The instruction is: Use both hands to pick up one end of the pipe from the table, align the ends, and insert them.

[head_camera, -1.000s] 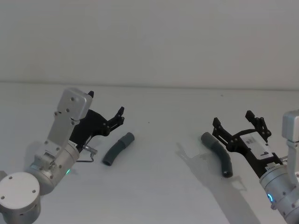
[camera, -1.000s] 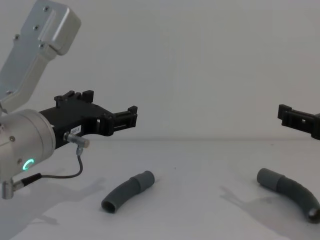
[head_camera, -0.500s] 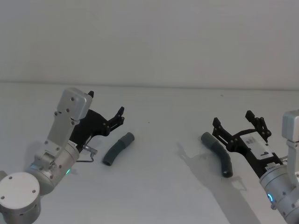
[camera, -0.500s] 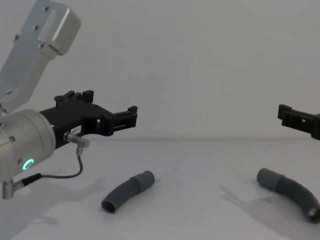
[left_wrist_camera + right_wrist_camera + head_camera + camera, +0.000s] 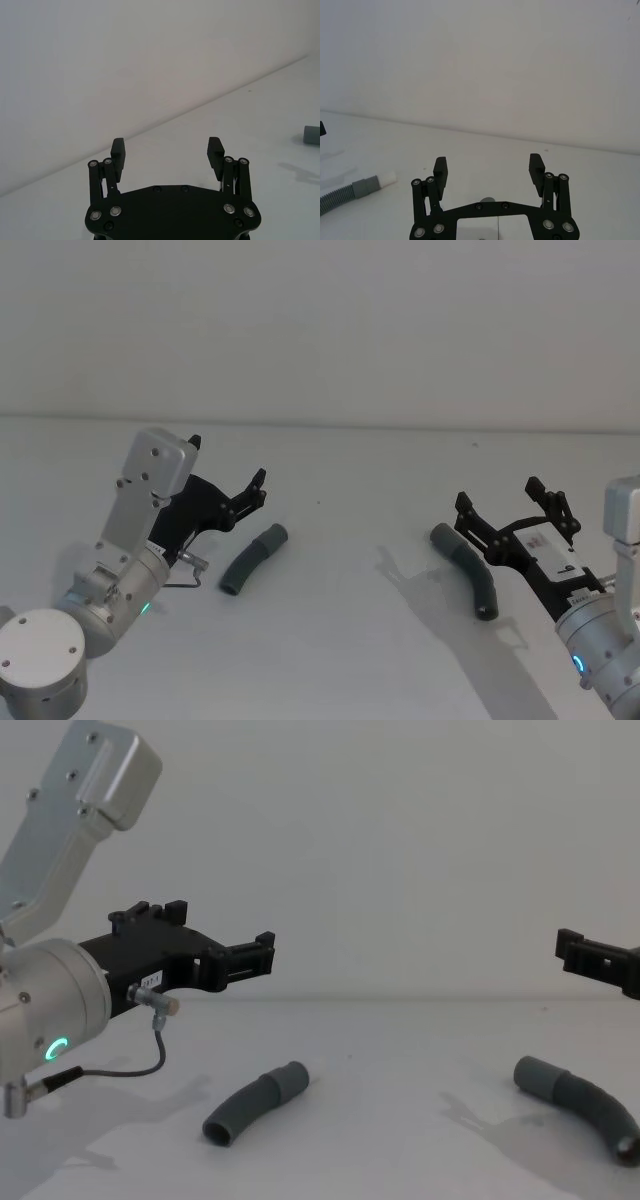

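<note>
White wall (image 5: 320, 320) stands behind a big white table (image 5: 330, 650). Two bits of dark grey hose lie flat on the table, well apart from each other.

The short hose (image 5: 252, 559) lies on the robot's left side. It bends a little. Its grey cuff (image 5: 276, 534) is at the far end and points toward the middle of the table. The right wrist camera shows a small white tip (image 5: 388, 177) on that cuff.

The long hose (image 5: 467, 570) lies on the robot's right side. It bends too. Its smooth end (image 5: 441, 535) is also the far one, and it faces the short hose across the bare table.

The left gripper (image 5: 228, 462) hangs in the air just to the left of the short hose. It does not touch the hose. Its two black fingers are wide apart, and nothing is between them. Behind it is a fat silver wrist with a green light (image 5: 58, 1046). A thin cable (image 5: 135, 1067) droops from the wrist in a loop.

The right gripper (image 5: 497, 492) hangs in the air near the long hose, on its right side. From the chest camera it is well up off the table, so it does not touch the hose. Its fingers are wide apart too, with nothing between them.
</note>
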Robot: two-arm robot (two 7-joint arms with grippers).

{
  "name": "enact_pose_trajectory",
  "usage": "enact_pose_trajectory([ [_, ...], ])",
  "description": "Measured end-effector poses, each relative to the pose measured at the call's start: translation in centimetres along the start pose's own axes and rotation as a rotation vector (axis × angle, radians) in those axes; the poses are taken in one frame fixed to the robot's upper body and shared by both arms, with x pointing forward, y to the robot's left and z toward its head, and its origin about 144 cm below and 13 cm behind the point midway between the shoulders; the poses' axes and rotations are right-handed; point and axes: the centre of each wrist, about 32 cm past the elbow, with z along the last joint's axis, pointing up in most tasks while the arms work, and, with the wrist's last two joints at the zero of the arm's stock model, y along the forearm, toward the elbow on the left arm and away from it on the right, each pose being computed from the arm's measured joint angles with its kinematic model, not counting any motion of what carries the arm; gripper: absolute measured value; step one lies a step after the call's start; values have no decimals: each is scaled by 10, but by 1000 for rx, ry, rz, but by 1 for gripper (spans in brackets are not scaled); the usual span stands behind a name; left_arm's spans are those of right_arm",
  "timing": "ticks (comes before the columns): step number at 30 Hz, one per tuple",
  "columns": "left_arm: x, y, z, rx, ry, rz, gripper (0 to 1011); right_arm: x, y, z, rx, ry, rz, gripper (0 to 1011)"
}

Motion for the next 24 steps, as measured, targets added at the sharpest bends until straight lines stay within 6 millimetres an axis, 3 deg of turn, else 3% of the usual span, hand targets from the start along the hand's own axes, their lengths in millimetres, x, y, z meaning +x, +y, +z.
enact_pose_trajectory([
  [24, 0, 0, 0, 0, 0, 0, 1002, 0, 0, 0, 0, 0, 0, 1001],
])
